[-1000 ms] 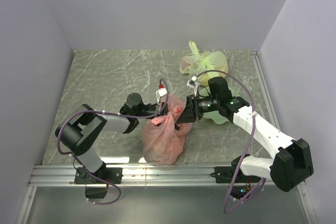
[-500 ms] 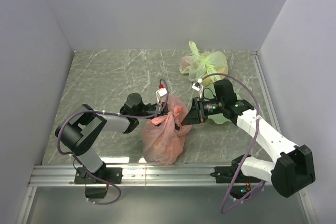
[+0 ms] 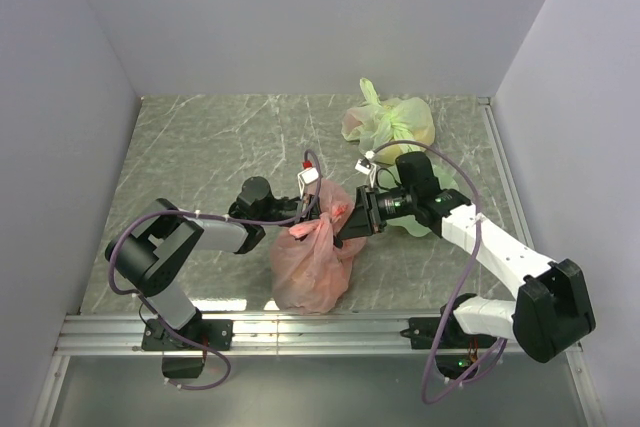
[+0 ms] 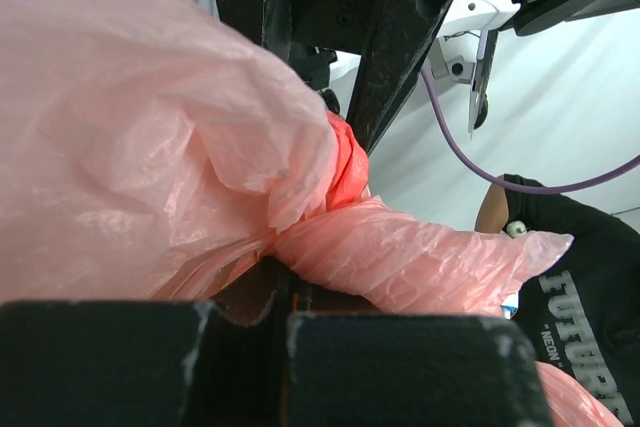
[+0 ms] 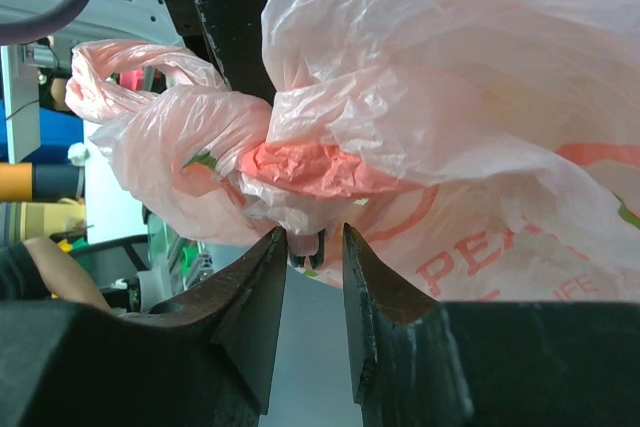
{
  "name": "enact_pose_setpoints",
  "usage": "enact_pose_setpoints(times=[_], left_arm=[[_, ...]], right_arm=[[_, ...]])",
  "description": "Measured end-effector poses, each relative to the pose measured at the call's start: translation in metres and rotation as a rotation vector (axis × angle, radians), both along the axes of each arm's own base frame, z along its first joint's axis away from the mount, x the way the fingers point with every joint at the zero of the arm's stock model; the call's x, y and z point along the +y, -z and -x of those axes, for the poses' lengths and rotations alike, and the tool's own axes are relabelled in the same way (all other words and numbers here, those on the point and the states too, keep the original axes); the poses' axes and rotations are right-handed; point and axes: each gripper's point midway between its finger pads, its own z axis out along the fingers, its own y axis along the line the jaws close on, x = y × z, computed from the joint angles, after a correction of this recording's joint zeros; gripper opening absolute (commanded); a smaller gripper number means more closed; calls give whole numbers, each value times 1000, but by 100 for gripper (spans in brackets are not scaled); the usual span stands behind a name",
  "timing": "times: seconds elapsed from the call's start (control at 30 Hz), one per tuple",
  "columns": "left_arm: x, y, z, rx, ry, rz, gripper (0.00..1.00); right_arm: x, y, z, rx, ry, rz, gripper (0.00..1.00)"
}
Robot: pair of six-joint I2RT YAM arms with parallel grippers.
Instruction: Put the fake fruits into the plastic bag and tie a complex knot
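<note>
Near the middle of the near edge of the surface [image 3: 200, 147], the plastic bag [image 3: 312, 265] is seen standing bulged, with its neck gathered into a twisted bunch [image 5: 318, 167] at the top. The fake fruits cannot be told apart through the crinkled plastic.

The left end effector [image 3: 316, 213] is closed tight on the bag's gathered neck, and in the left wrist view the pink plastic is drawn down between the jaws. The right end effector [image 5: 314, 239] is held slightly apart just beside the bunch. A narrow gap is left between its tips and nothing is gripped in it. Whether the tips touch the plastic cannot be told.

A knotted pale green bag [image 3: 390, 119] is set near the far right corner, well apart from the pink one. Bare marbled surface is shown between the pink bag and the left and far edges. The near edge is bounded by a metal rail [image 3: 300, 332], and the other three edges by white walls [image 3: 300, 17].
</note>
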Motion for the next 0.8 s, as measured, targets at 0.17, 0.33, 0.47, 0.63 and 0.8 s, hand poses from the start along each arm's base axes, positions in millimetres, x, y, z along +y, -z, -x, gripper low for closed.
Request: enact_pose_setpoints(times=[0.17,0.33,0.47,0.63,0.8], left_arm=[[0,1,0,4,1,-3,0],[0,1,0,4,1,-3,0],[1,3,2,13,12,-12,3],[1,6,1,5,10,-23,20],[10,6,-12,-43,-34,-76,37]], right_arm=[[3,0,0,-5,-10,-7,37],[6,-3,1,-16,-20,-18,22],[6,-4,2,-21,-32,-26,0],[5,-3,2,-44,-43,-20,0],[2,-1,2,-94,-56,1,0]])
